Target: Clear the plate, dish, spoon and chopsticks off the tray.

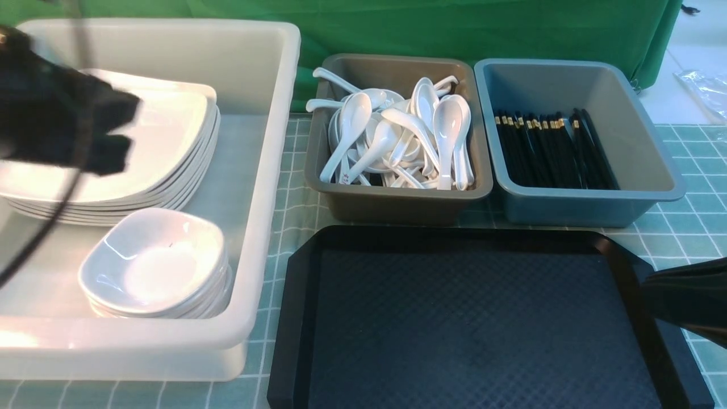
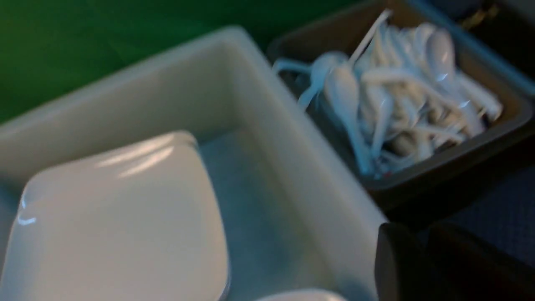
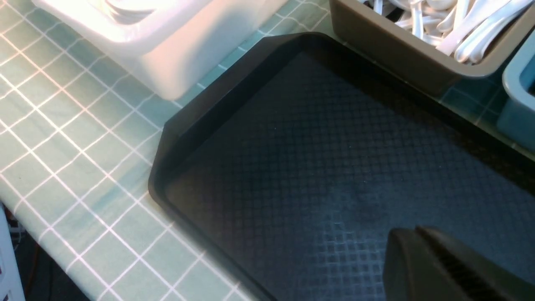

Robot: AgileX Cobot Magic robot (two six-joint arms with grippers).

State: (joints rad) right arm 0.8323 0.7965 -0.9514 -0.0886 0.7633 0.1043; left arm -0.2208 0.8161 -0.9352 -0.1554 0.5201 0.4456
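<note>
Tray (image 1: 483, 329): black, diamond-textured, near centre of the worktop; nothing is seen on it, so the clearing is judged done.
Plate (image 1: 130, 142): top of a stack at the far left, inside the white tub (image 1: 267, 187).
Dish (image 1: 156, 264): top of a smaller stack, near side of that tub.
Spoons (image 1: 397, 136): heaped in the brown bin (image 1: 392, 199), far centre.
Chopsticks (image 1: 554, 150): laid in the blue-grey bin (image 1: 647, 176), far right.
Handling: glazed ware is judged stiff, slippery and chippable; a rim pinch is advised.
Left gripper (image 1: 108, 136): blurred over the plates; state of the jaws cannot be told.
Right gripper (image 3: 422, 251): jaws pressed together, nothing held, above the tray's near right.
</note>
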